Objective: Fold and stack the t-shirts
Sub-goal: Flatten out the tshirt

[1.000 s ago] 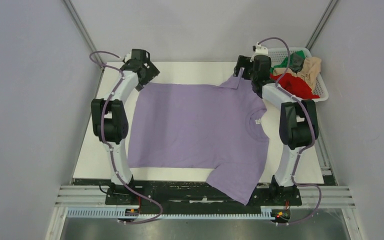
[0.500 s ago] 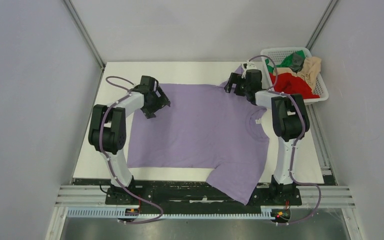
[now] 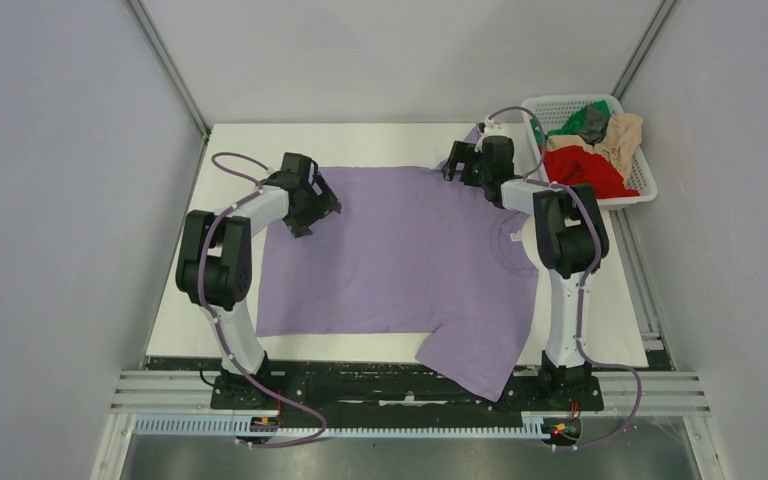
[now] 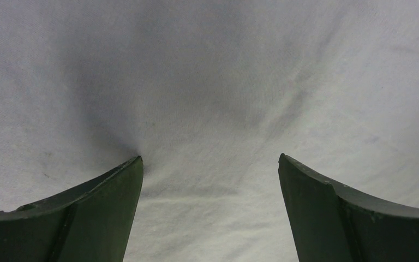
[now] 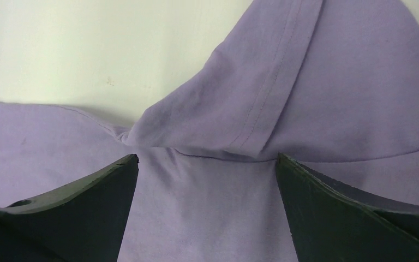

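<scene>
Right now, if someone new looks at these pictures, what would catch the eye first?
The large lavender t-shirt spread over the white table, one sleeve hanging off the near edge, strikes first. Next comes the white basket at the far right corner, heaped with red, beige and green shirts. Both claws stand open at the lavender cloth: the left claw at its far left, the right claw at the folded-over far sleeve.

The right arm [image 3: 566,236] hides part of the lavender t-shirt [image 3: 400,250]; heaped t-shirts [image 3: 582,168] in the basket [image 3: 646,172] cover one another.
</scene>
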Controlling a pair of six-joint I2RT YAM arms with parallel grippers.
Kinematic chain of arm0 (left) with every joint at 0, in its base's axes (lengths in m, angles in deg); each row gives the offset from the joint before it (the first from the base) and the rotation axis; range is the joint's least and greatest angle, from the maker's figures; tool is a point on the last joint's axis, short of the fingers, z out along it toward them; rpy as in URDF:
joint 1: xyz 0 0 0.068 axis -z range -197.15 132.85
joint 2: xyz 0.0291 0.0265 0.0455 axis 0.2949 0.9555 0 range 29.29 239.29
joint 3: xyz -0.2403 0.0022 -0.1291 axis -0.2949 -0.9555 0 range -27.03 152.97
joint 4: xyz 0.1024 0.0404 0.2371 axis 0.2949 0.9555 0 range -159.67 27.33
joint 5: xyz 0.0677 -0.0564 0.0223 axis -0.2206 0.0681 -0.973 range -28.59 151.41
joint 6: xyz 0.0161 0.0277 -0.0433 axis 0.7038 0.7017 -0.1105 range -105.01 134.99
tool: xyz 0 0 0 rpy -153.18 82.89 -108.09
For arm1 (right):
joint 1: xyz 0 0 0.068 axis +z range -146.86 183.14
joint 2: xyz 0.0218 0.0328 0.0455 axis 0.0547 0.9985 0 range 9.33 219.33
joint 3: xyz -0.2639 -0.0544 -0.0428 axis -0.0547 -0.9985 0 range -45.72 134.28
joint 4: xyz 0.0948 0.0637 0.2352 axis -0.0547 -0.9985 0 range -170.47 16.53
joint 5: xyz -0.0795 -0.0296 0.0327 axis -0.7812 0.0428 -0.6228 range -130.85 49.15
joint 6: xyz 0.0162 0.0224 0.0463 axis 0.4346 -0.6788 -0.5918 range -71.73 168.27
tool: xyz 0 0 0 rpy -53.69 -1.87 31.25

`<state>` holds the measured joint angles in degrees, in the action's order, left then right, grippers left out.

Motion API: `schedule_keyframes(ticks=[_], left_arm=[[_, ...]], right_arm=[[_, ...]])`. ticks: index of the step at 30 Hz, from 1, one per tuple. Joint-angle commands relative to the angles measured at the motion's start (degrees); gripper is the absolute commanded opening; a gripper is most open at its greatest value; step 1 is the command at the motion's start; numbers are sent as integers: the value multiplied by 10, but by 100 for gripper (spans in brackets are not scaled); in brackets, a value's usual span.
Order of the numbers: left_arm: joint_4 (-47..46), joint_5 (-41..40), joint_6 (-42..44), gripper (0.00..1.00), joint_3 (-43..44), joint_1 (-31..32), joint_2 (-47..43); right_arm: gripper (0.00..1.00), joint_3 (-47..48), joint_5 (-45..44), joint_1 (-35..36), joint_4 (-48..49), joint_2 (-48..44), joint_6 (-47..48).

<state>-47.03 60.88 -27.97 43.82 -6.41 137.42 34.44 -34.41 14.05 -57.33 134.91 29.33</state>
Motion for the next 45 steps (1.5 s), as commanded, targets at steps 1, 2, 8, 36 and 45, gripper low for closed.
schedule_keyframes(ticks=[1,2,8,36,45], left_arm=[[59,-32,18,100,-20,-1,7],[64,-39,20,100,-19,-1,7],[74,-46,20,100,-33,-2,-2],[65,25,15,100,-76,9,-107],[65,14,17,100,-94,9,-98]], right_arm=[[98,-3,-50,16,2,-36,21],[98,-20,-60,16,3,-50,21],[98,-139,-66,13,2,-98,-5],[98,-275,-66,35,5,-256,-55],[98,-284,-59,43,5,-224,-71]])
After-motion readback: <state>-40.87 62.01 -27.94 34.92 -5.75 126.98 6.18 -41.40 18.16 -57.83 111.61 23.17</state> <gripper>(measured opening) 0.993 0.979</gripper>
